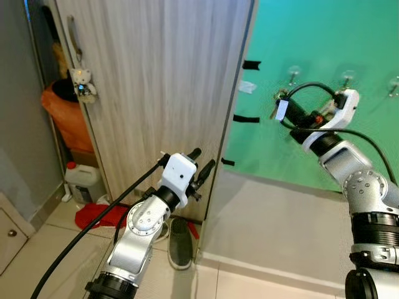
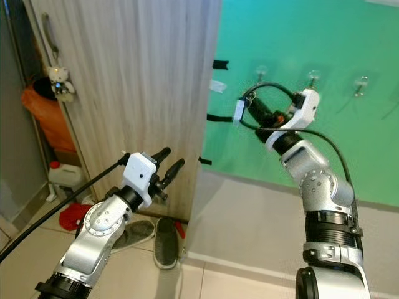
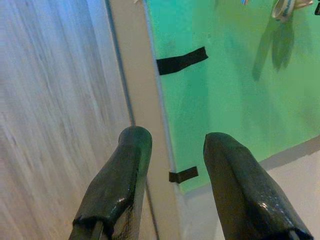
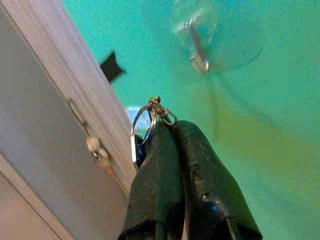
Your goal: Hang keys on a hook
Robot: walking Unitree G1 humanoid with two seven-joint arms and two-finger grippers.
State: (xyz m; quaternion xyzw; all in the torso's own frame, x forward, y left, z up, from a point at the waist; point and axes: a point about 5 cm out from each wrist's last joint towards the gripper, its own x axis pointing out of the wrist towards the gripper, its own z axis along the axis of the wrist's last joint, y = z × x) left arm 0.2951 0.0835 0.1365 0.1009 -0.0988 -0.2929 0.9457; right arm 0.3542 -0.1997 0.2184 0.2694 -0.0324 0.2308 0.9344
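The keys (image 4: 144, 131) are clamped in the right claw (image 4: 167, 131), mostly hidden; the hook (image 4: 196, 47) above is blurred. The left claw (image 3: 172, 150) is held wide at lower centre. No writing can be read.

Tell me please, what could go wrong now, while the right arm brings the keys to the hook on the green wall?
1. The right gripper pinches the keys just below the ring, jaws shut, so they may swing or slip off before hanging.
2. The hook is small, on a clear suction cup; a push from the jaws could knock it loose from the green wall.
3. The ring sits below the hook in the right wrist view, so it may miss the tip.
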